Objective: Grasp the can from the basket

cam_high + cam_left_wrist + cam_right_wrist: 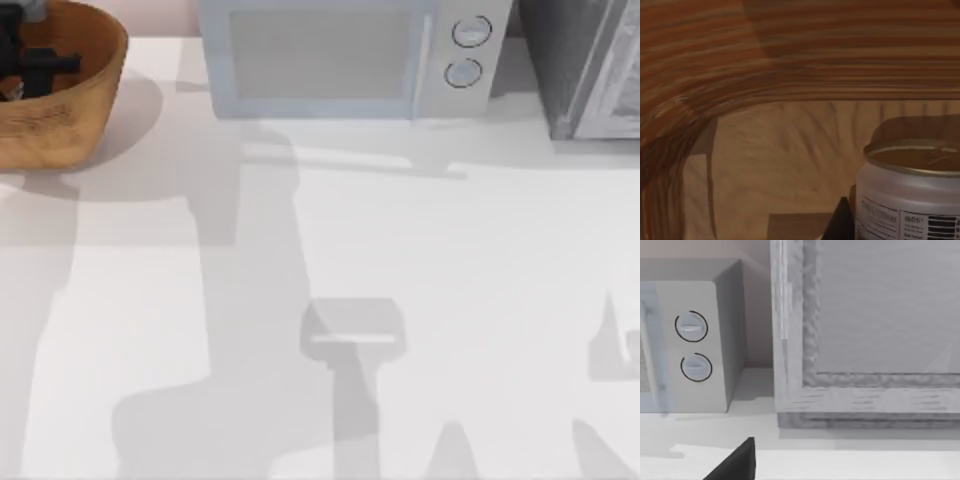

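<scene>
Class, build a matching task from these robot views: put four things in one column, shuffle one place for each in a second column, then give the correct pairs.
Things
1. Large round wooden orange-brown basket
2. Small white-labelled can with gold-tan top
3. Pale grey microwave with two round knobs
4. Left gripper

Places
A. inside the basket, reaching in from above
B. top view's far left
C. standing on the basket's floor
D. table's back edge, middle

Pairs: 1-B, 2-C, 3-D, 4-A

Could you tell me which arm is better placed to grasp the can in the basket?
Left. Its gripper is already down inside the basket, and its wrist view shows the can close by. The right wrist faces mainly the grey cabinet.
</scene>
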Tool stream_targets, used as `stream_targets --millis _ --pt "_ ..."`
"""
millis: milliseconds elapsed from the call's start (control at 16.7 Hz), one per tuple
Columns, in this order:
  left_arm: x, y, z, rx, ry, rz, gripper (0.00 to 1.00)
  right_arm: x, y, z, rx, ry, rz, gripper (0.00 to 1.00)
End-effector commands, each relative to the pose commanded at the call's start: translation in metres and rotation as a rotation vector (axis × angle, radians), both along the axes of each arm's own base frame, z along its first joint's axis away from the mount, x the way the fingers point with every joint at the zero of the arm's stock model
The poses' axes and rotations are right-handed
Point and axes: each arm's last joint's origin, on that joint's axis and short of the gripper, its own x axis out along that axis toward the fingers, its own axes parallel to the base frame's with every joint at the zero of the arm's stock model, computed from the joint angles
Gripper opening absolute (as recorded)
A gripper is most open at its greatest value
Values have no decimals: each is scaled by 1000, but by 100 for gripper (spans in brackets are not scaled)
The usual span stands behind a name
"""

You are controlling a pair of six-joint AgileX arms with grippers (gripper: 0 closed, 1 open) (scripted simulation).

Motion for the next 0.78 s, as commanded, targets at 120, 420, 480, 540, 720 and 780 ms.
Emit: stream_targets --millis 120,420,480,540,720,780 --pt "0 0 0 0 0 0 0 0 0 0 0 0 0 100" --pt "0 0 0 0 0 0 0 0 0 0 0 0 0 100" --pt "0 0 0 0 0 0 0 0 0 0 0 0 0 100" --pt "0 0 0 0 0 0 0 0 0 0 0 0 0 100" --pt "-2 0 21 4 -38 3 0 0 0 0 0 0 0 100" --pt "-3 -3 26 -1 -47 0 0 0 0 0 0 0 0 100"
